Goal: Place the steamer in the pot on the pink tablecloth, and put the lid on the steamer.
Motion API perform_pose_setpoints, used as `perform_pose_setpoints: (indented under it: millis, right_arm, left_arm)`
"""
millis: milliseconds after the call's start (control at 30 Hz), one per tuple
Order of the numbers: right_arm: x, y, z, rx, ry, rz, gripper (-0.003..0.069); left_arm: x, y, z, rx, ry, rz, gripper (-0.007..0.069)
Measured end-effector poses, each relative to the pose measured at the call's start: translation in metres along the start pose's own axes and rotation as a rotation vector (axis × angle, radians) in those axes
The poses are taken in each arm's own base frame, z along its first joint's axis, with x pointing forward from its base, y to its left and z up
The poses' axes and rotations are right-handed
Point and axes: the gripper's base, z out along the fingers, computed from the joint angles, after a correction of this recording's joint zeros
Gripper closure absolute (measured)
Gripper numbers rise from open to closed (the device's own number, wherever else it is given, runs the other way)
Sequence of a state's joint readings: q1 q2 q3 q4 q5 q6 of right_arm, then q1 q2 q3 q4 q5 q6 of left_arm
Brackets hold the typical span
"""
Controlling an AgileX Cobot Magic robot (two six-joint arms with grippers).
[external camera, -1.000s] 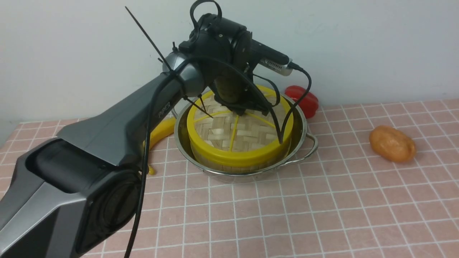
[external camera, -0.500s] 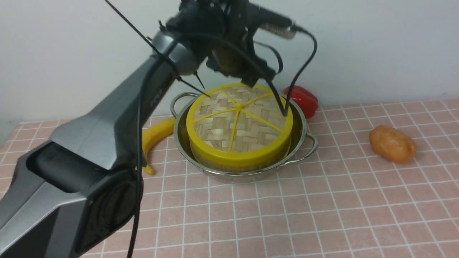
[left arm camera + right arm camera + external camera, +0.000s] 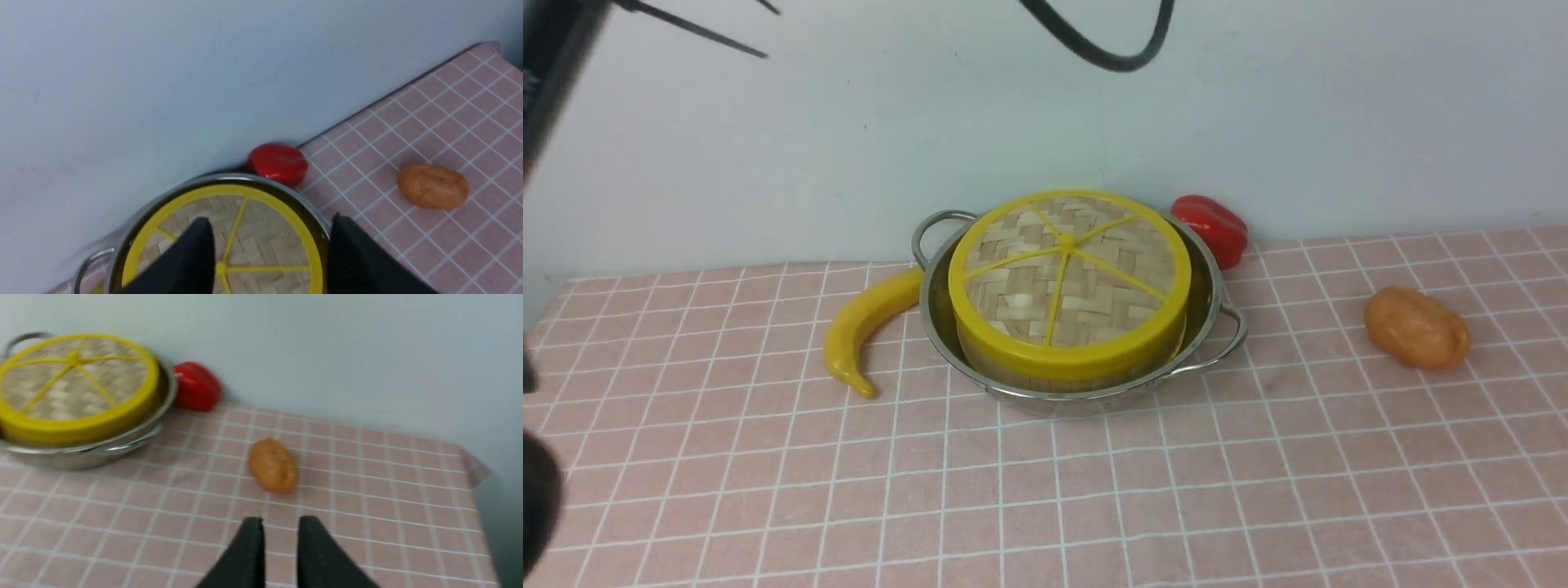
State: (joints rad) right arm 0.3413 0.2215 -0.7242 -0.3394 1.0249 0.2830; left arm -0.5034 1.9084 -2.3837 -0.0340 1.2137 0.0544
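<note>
Pink tablecloth (image 3: 1258, 490), seemingly no legible writing

Yellow-rimmed herringbone lid (image 3: 1067, 278), pink white-gridded tablecloth (image 3: 1176, 490)

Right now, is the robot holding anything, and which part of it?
No, nothing. The left tool hangs open above the lid, and the right tool is empty over the cloth.

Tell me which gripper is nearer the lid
Left. The left gripper hangs open above the lid; the right gripper is short of the potato.
</note>
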Motion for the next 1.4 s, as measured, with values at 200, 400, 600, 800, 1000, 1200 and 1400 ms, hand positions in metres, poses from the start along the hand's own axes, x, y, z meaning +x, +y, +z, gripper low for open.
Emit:
perform_pose_setpoints:
  millis: [200, 400, 600, 800, 1000, 1200, 1400]
  right_arm:
    - [0.013, -0.018, -0.026, 0.097, -0.151, 0.048, 0.0674]
    - [0.018, -0.017, -0.028, 0.079, -0.124, 0.115, 0.0669]
    - [0.021, -0.008, -0.027, -0.026, -0.085, 0.196, 0.0655]
    - [0.023, 0.003, -0.028, -0.152, -0.041, 0.285, 0.0637]
    - [0.025, 0.014, -0.029, -0.265, 0.000, 0.360, 0.0622]
    - [0.025, 0.021, -0.031, -0.347, 0.029, 0.414, 0.0612]
    - [0.025, 0.027, -0.034, -0.410, 0.052, 0.456, 0.0595]
  left_arm:
    - [0.037, -0.003, -0.043, 0.010, 0.099, 0.020, 0.0596]
    - [0.091, -0.007, -0.077, 0.015, 0.169, 0.028, 0.0648]
    - [0.135, -0.009, -0.099, -0.002, -0.022, 0.035, 0.0648]
    - [0.162, -0.013, -0.118, 0.023, -0.127, 0.006, 0.0647]
    - [0.164, -0.018, -0.130, 0.074, -0.160, -0.043, 0.0643]
    - [0.165, -0.017, -0.125, 0.060, -0.145, -0.004, 0.0633]
    - [0.177, -0.004, -0.119, -0.064, -0.102, 0.184, 0.0623]
